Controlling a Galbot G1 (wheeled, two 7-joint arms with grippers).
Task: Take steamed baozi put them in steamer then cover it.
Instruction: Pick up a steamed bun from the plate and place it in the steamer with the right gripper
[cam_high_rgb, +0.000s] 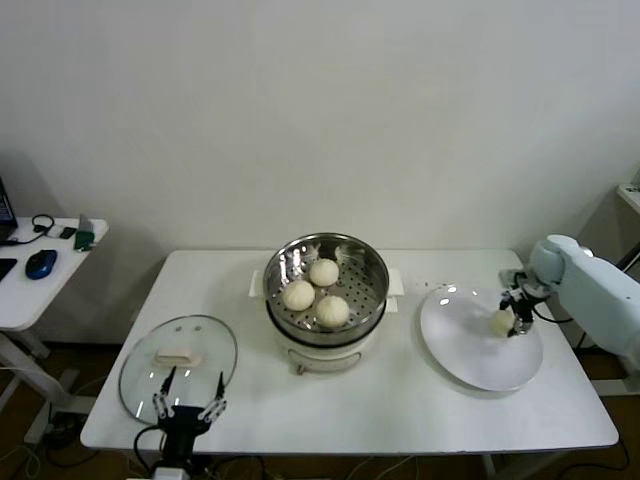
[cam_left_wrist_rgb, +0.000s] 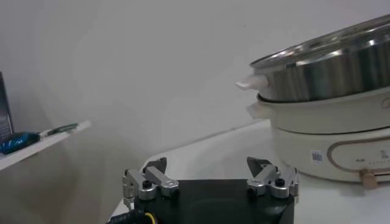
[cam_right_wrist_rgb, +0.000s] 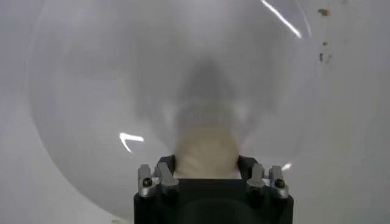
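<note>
The shiny steel steamer (cam_high_rgb: 362, 262) sits on its white cooker base (cam_high_rgb: 320, 352) at mid-table and holds three pale baozi (cam_high_rgb: 323, 271). A fourth baozi (cam_high_rgb: 500, 322) lies on the white plate (cam_high_rgb: 470, 355) to the right. My right gripper (cam_high_rgb: 511, 323) has come down on the plate from the right, its fingers pressed against both sides of that baozi (cam_right_wrist_rgb: 206, 149). My left gripper (cam_high_rgb: 188, 408) waits open at the table's front left edge, just in front of the glass lid (cam_high_rgb: 205, 345). The left wrist view shows the steamer (cam_left_wrist_rgb: 329, 67) from the side.
The glass lid with its white handle (cam_high_rgb: 177, 356) lies flat on the front left of the table. A small side table (cam_high_rgb: 40, 285) with a blue mouse stands off to the left. The white wall runs behind the table.
</note>
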